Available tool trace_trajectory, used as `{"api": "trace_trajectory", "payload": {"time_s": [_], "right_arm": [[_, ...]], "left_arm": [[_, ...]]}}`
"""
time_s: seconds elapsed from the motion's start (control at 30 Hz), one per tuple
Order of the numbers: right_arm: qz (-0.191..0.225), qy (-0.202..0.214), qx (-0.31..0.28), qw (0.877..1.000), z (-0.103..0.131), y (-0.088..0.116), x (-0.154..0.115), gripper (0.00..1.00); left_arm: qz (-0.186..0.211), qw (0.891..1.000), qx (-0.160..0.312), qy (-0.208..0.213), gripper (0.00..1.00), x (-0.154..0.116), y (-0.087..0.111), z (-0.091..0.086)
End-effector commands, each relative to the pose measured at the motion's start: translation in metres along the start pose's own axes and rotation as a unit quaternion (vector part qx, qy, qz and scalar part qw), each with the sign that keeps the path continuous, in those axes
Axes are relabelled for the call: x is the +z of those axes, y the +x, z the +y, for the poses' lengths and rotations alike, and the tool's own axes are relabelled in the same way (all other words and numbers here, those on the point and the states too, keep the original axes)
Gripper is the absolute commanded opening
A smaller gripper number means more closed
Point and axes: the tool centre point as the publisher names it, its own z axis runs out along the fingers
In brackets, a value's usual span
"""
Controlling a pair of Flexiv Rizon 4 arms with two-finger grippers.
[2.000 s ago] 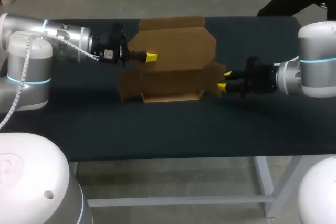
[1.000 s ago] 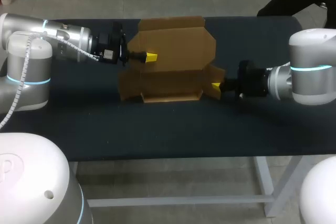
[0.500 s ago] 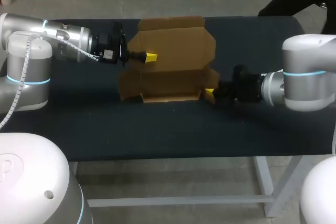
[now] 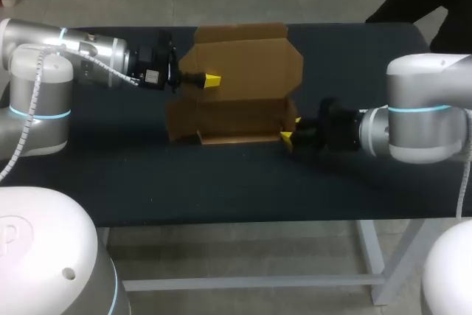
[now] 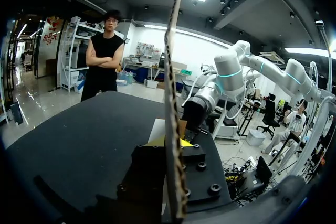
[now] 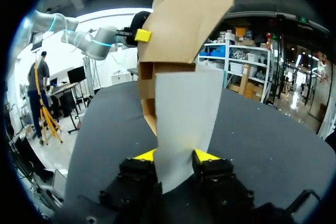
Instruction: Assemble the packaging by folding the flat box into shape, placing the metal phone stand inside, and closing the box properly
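cardboard box (image 4: 228,119), partly folded, stood on the table (image 4: 221,182) between my two grippers, with one end toward each. its lid panel (image 4: 247,60) was raised behind the tray part.

my left gripper (image 4: 212,80) was at the side edge of the lid panel and pinched it. in the left wrist view the sheet ran edge-on straight out from between the fingers. one yellow fingertip (image 5: 185,142) was pressed to one face, and the other just showed on the far face.

my right gripper (image 4: 290,128) was at the opposite end of the box, low over the table, with its fingers spread. the end flap (image 6: 181,114) lay against them, its pale face covering the gap between the two yellow tips. the rest of the box rose directly ahead of the fingers. in the right wrist view the left gripper's yellow tip showed high on the lid panel, well ahead of the right gripper. the two grippers were well apart, with the whole length of the box between them.
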Motion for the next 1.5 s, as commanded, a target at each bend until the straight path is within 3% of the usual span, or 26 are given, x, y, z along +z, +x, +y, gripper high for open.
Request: {"api": "trace_trajectory", "payload": {"time_s": [0.03,0.47,0.63,0.8,1.5], "right_arm": [[-0.006,0.003,-0.004,1.000,0.003,0.009,0.006,0.44],[-0.013,0.006,-0.003,1.000,0.003,0.026,0.006,0.49],[-0.022,0.008,0.004,1.000,-0.002,0.030,-0.001,0.58],[-0.031,0.009,0.013,0.999,-0.008,0.033,-0.012,0.59],[-0.053,0.006,0.022,0.998,-0.019,0.023,-0.038,0.61]], "left_arm": [[0.000,1.000,0.000,-0.001,0.00,0.001,0.000,0.002],[0.000,1.000,0.000,-0.001,0.00,0.001,0.000,0.002],[0.000,1.000,0.000,-0.001,0.00,0.001,0.000,0.002],[0.000,1.000,0.000,-0.001,0.00,0.001,0.000,0.002],[0.000,1.000,0.000,-0.001,0.00,0.001,0.000,0.002]]}}
